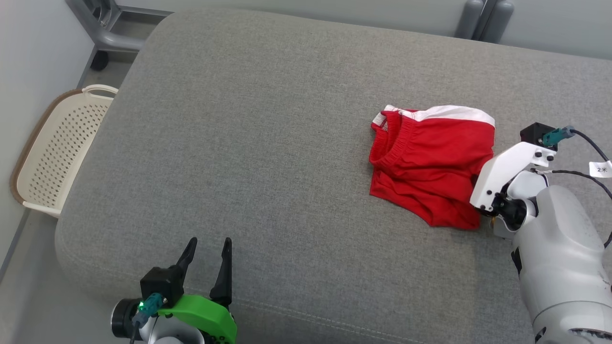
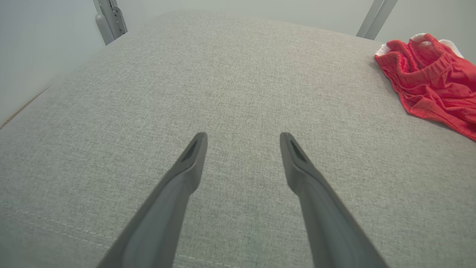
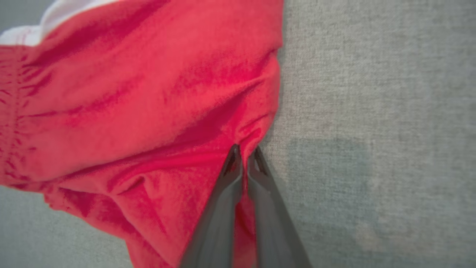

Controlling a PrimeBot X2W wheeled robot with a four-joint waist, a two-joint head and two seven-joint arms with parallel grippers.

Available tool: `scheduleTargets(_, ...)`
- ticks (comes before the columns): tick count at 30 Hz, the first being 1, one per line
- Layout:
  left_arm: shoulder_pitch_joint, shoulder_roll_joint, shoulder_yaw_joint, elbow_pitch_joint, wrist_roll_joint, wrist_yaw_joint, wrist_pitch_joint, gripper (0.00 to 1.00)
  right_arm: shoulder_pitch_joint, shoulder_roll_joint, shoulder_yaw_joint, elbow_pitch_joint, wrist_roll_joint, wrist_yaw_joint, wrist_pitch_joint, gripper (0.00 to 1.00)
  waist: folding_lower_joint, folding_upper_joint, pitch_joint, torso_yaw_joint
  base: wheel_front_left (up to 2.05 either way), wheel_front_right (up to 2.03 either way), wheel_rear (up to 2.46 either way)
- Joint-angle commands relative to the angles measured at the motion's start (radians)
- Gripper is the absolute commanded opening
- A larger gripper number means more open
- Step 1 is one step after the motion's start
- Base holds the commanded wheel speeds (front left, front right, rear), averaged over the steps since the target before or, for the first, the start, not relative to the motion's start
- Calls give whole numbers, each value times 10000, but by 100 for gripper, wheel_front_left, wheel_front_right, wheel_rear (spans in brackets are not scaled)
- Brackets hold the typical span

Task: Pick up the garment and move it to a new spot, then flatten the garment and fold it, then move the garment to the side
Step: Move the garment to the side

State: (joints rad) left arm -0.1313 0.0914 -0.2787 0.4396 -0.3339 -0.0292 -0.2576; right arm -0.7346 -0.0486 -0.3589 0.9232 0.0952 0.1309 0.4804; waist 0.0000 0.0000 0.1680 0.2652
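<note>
Pinched almost together, my right gripper has a fold of the red garment caught between its two dark fingers, at the cloth's edge just beside the bare grey cushion; the fabric puckers toward the tips; seen from my head, that arm reaches in from the lower right, its white wrist bracket tilted down over the garment's near right corner, the fingers hidden beneath it; the garment lies crumpled on the right part of the cushion, its elastic waistband to the left and a white band along its far edge; my left gripper hovers over the cushion's near left edge, fingers spread wide and pointing away from me, holding nothing, well apart from the garment; a cream perforated basket stands on the floor beside the cushion's left end, its holed bottom in plain sight.
</note>
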Motion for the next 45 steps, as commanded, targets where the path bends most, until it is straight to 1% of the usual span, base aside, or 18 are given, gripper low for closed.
scheduleTargets(1,-178,1,-3,23,-105,14,-50,100,-103,-45,-124,106,-197,-9,-89,0,0,0,20,-11,0,0,0)
scheduleTargets(6,-247,-9,6,91,-95,22,-67,100,-379,-52,-363,389,-462,-10,-202,0,0,0,29,-40,0,0,0)
scheduleTargets(10,-254,7,28,100,-97,60,-78,100,-552,-49,-62,429,-591,-9,-184,0,0,0,-46,-148,0,0,0)
scheduleTargets(14,-178,82,76,12,-74,107,-67,100,-487,-49,263,77,-851,-10,200,0,0,0,-170,-442,0,0,0)
scheduleTargets(17,-137,107,106,-126,-43,159,-73,100,-293,-64,632,-410,-1041,-10,657,0,0,0,-251,-799,0,0,0)
scheduleTargets(18,-166,119,121,-244,-8,190,-75,100,-156,-121,892,-839,-1108,-10,998,0,0,0,-280,-1089,0,0,0)
scheduleTargets(19,-166,119,121,-244,-8,190,-75,100,-156,-121,892,-839,-1108,-10,998,0,0,0,-280,-1089,0,0,0)
scheduleTargets(20,-173,131,149,-299,10,210,-76,100,-106,-132,1096,-1041,-1109,-9,1166,0,0,0,-299,-1274,0,0,0)
scheduleTargets(25,-334,153,199,-547,46,274,-77,100,184,-362,1951,-2264,-726,-9,1929,0,0,0,-189,-2212,0,0,0)
scheduleTargets(27,-455,152,218,-674,52,274,-75,100,186,-526,2140,-2787,-647,-9,2192,0,0,0,-34,-2609,0,0,0)
scheduleTargets(30,-555,90,225,-799,8,230,-73,100,168,-572,2427,-3459,-519,-9,2562,0,0,0,174,-3173,0,0,0)
scheduleTargets(32,-735,58,202,-902,4,191,-73,100,135,-767,2651,-3848,-469,-9,2792,0,0,0,335,-3479,0,0,0)
scheduleTargets(36,-1007,30,85,-981,134,113,-74,100,-2,-1125,3015,-4446,-383,-9,3103,0,0,0,665,-3958,0,0,0)
scheduleTargets(39,-1239,64,14,-1005,211,67,-74,100,-211,-1324,3103,-4742,-252,-9,3230,0,0,0,930,-4228,0,0,0)
scheduleTargets(45,-1544,142,-22,-965,316,18,-75,100,-703,-1621,3073,-4900,-171,-9,3222,0,0,0,1332,-4548,0,0,0)
